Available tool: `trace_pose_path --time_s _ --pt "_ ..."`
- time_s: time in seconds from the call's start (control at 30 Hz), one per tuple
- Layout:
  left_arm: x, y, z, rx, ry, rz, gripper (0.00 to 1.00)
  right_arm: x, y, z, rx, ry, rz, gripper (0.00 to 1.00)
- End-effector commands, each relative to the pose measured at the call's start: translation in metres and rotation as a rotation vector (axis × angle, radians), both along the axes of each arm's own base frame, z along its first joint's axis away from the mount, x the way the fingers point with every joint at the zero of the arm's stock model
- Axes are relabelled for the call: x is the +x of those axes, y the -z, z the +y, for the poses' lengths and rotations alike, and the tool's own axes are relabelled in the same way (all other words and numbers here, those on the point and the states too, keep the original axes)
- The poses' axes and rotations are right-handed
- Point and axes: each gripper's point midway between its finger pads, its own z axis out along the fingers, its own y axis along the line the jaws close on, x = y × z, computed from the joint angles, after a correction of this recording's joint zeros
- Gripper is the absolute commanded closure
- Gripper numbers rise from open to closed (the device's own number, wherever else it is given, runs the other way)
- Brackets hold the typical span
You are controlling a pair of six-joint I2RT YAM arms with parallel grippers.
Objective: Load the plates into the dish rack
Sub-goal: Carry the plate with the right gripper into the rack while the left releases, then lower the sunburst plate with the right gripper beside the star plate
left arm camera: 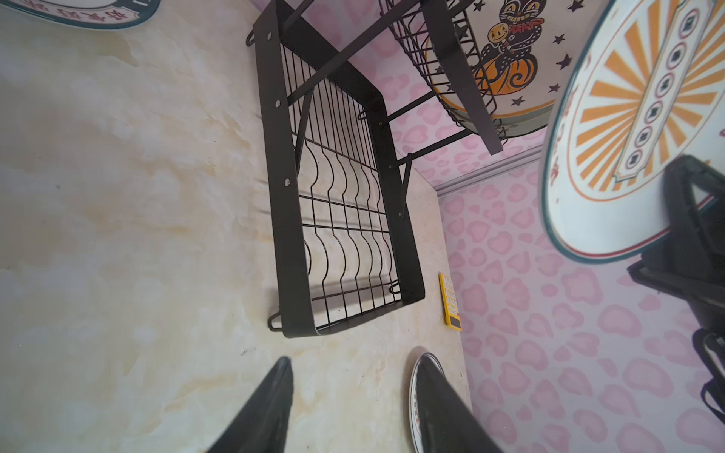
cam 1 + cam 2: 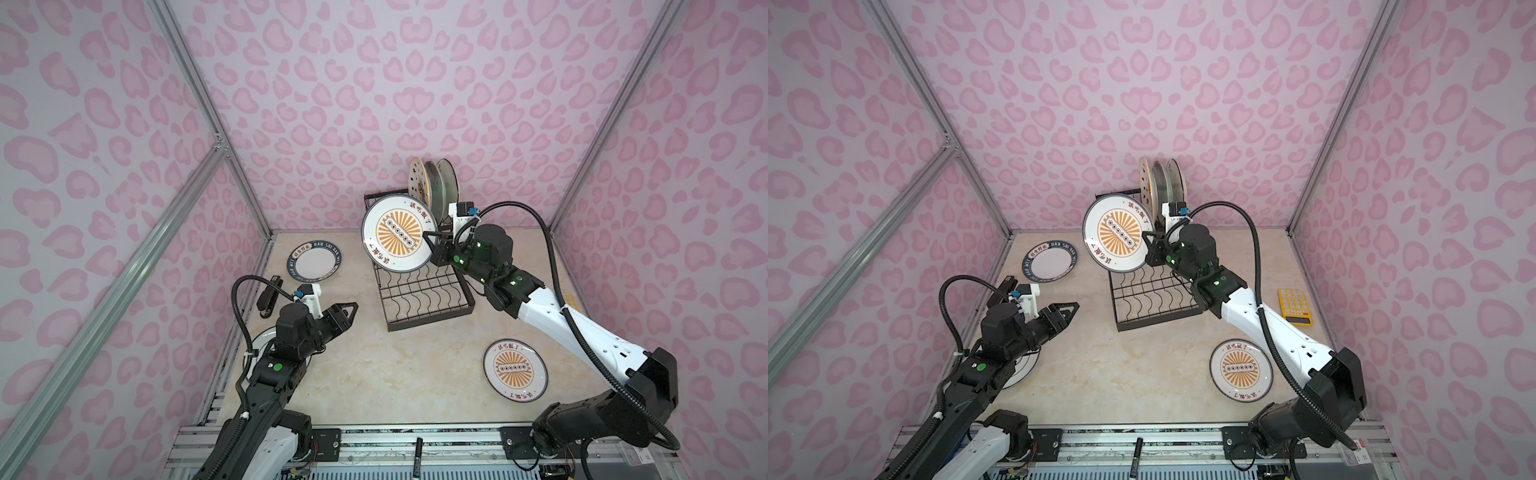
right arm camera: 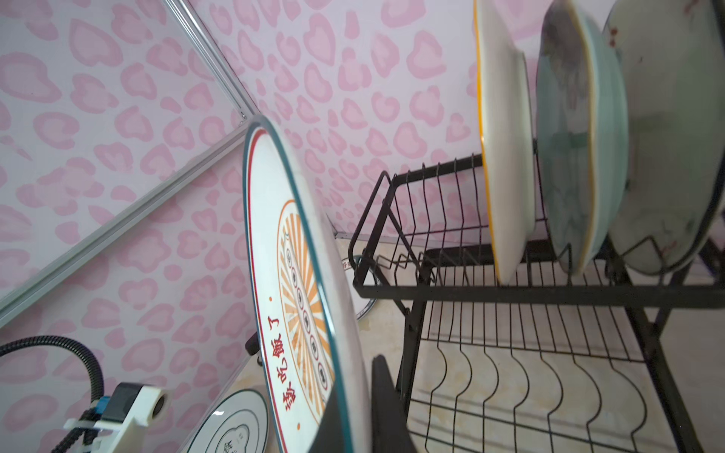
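Plates stand three in the rack, one in the air and three on the table. The round white ceramic plate with an orange sunburst (image 2: 398,232) hangs tilted nearly on edge just beside the free end of the upper tier of the black wire two-tier dish rack (image 2: 424,293). The right gripper (image 2: 430,239) is closed tight on its rim, pinching one edge only. In that raised basket the star-and-cat plate (image 3: 506,157), the pale teal plate (image 3: 580,137) and a mostly white plate (image 3: 674,137) stand upright in neighbouring slots. Empty wires lie between the cat plate and the held one, so the next slot along looks like the target.

A one-edge pinch leaves the heavy disc free to swing or slip in the jaws if the wrist turns quickly. Its lower rim could land on the basket's top wire instead of dropping between wires, which might shove or tip the light rack. Travelling too far along would knock the cat plate into its neighbours.

On the beige marbled tabletop (image 2: 374,374) lie a second sunburst plate (image 2: 515,370), a dark-lettered rim plate (image 2: 316,259) and a white plate (image 2: 1022,372) largely under the left arm. The left gripper (image 1: 357,359) hovers over the table, well apart from the rack, jaws spread with nothing between them. A yellow calculator (image 2: 1295,306) lies near the right arm.
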Motion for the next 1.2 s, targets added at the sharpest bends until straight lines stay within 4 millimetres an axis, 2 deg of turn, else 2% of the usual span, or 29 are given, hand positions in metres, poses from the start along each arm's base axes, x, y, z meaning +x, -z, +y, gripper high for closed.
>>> trace_pose_path --time_s 0.0,0.07,0.17,0.43,0.77,1.17 --pt "-0.001 -0.003 -0.003 -0.010 0.018 -0.021 0.47 0.022 -0.024 -0.009 -0.068 0.106 -0.093 1.00" --pt "-0.003 -0.003 -0.003 -0.012 0.019 -0.021 0.47 0.033 -0.045 -0.009 -0.086 0.151 -0.136 1.00" --pt "-0.005 -0.001 -0.001 -0.013 0.014 -0.021 0.47 0.050 -0.061 -0.009 -0.120 0.230 -0.176 1.00" --pt "-0.010 -0.004 0.000 -0.020 0.011 -0.028 0.47 0.085 -0.086 -0.005 -0.278 0.476 -0.276 1.00" --pt "-0.015 -0.003 0.002 -0.025 0.005 -0.017 0.47 0.111 -0.086 0.015 -0.504 0.689 -0.337 1.00" --pt "-0.016 -0.001 0.001 -0.022 0.012 -0.006 0.47 0.133 -0.057 0.020 -0.648 0.740 -0.306 1.00"
